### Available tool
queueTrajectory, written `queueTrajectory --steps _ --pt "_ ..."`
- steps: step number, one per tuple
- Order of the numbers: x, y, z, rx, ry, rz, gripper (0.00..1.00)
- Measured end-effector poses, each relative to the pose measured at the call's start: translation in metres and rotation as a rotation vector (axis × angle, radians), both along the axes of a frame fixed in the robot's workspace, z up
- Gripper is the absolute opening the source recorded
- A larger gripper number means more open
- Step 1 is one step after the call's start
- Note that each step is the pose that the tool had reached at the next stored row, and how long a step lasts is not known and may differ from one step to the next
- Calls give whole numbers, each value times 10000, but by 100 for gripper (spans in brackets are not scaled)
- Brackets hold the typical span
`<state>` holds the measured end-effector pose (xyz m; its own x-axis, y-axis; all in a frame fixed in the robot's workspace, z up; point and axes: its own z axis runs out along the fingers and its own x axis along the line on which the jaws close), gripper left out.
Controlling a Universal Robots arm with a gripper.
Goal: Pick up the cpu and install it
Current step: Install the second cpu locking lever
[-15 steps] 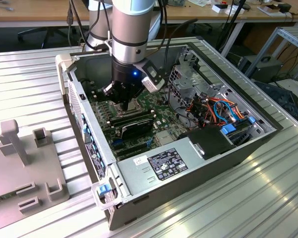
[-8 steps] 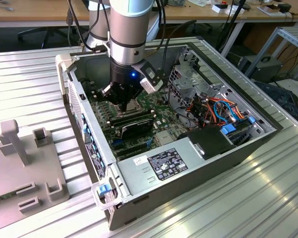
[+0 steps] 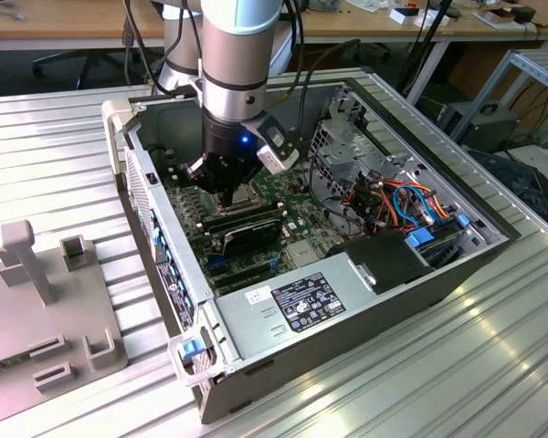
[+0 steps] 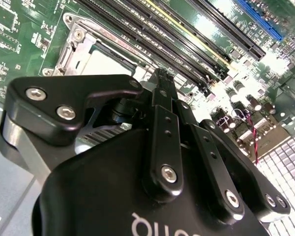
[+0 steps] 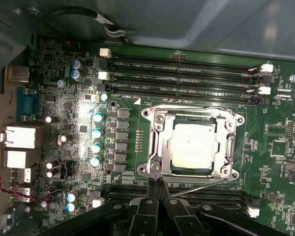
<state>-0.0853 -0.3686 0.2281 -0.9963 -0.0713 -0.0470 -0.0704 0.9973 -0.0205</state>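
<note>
The cpu (image 5: 193,145) sits in the socket (image 5: 160,142); the gripper (image 5: 158,186), pinched together and holding nothing, hangs just beside it; a bump could scratch the chip.

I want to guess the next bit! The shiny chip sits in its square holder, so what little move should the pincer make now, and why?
Probably a small push on the thin lever to lock the socket, though I can't be sure. The cpu lies flat inside the metal frame, and the shut pincer sits at the frame's corner beside that lever.
</note>
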Motion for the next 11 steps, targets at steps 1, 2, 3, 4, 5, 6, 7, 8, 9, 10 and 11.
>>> queueTrajectory --steps 1,2,3,4,5,6,7,8,9,10,11 --pt "0 0 -15 0 -1 1 11" --pt "0 0 -41 -1 -2 1 11" --pt "0 0 -63 0 -3 2 11" --pt "0 0 -79 0 -4 1 11" --pt "0 0 -80 -1 -4 1 11" --pt "0 0 -80 -2 -3 1 11" --pt "0 0 -81 -1 -3 1 11" --pt "0 0 -83 0 -3 1 11" --pt "0 0 -86 2 -4 1 11" --pt "-1 0 -92 2 -5 0 11" --pt "-2 0 -97 1 -5 0 11"
